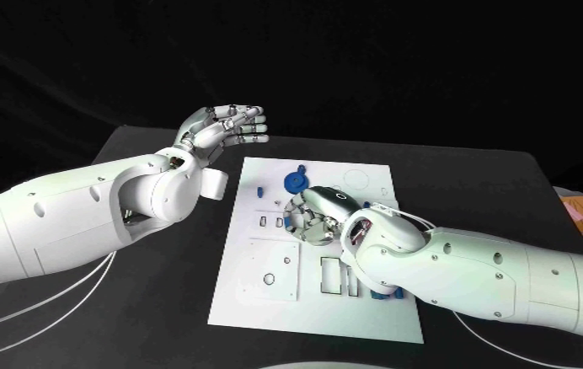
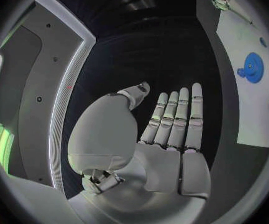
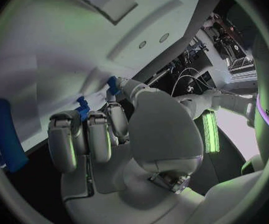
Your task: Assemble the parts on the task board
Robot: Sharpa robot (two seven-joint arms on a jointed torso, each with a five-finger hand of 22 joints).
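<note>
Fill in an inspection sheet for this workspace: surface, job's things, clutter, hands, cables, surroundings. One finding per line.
Surface: black table, white task board lying in its middle.
Job's things: round blue part at the board's far end; more small blue parts near the right arm.
Clutter: nothing seen.
Hands: left hand raised off the board, fingers apart, holding nothing; right hand held over the board, fingers curled; its hold cannot be told.
Cables: white cables under the left arm.
Surroundings: dark backdrop.
</note>
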